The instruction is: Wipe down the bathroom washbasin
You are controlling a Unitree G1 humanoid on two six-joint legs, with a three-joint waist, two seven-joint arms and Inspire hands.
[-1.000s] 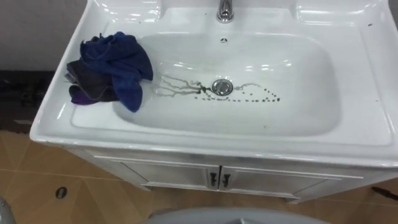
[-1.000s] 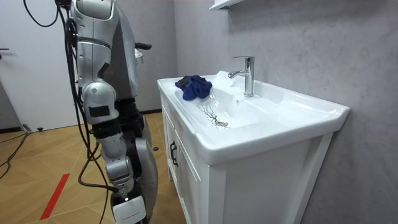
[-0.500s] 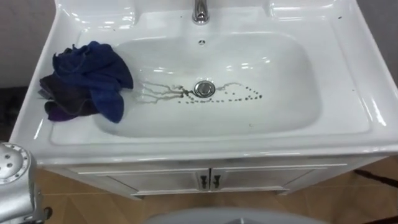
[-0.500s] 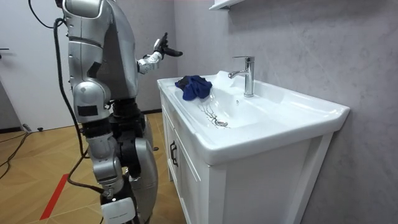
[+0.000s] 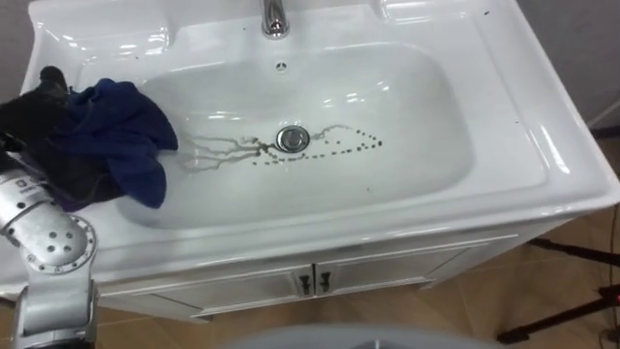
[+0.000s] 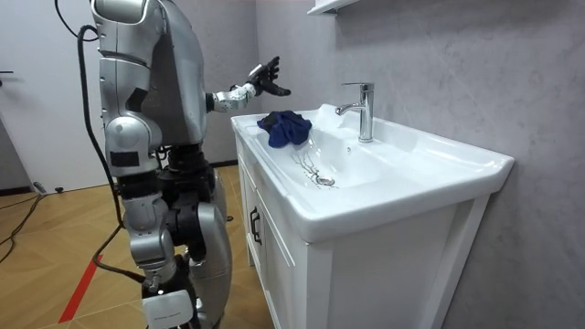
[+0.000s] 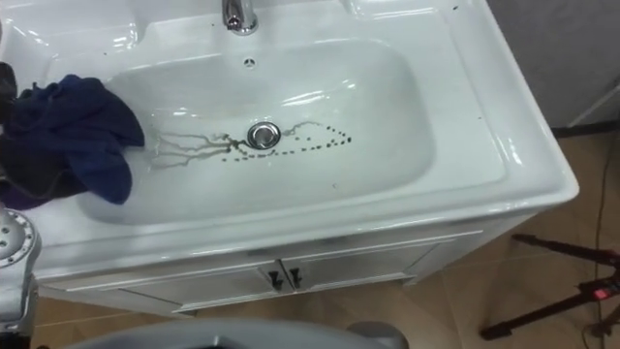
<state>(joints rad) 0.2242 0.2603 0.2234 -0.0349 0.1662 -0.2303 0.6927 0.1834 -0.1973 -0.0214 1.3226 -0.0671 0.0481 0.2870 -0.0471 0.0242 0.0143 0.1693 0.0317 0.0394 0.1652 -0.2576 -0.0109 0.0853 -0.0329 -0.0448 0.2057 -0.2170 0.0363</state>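
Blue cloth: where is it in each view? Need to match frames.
Left eye view: blue cloth, left side, draped over the basin edge.
Right eye view: cloth far left, same edge.
Room view: cloth near centre, on the basin end by the robot.
Shared landmark: faucet.

Crumpled blue cloth (image 5: 111,136) on basin (image 5: 552,145) L rim.

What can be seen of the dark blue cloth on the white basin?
The dark blue cloth is soft, crumpled fabric, bunched in a heap with a purplish-grey fold beneath. It lies on the left rim of the white ceramic basin, one flap hanging down into the bowl. The robot's left hand hovers open above it.
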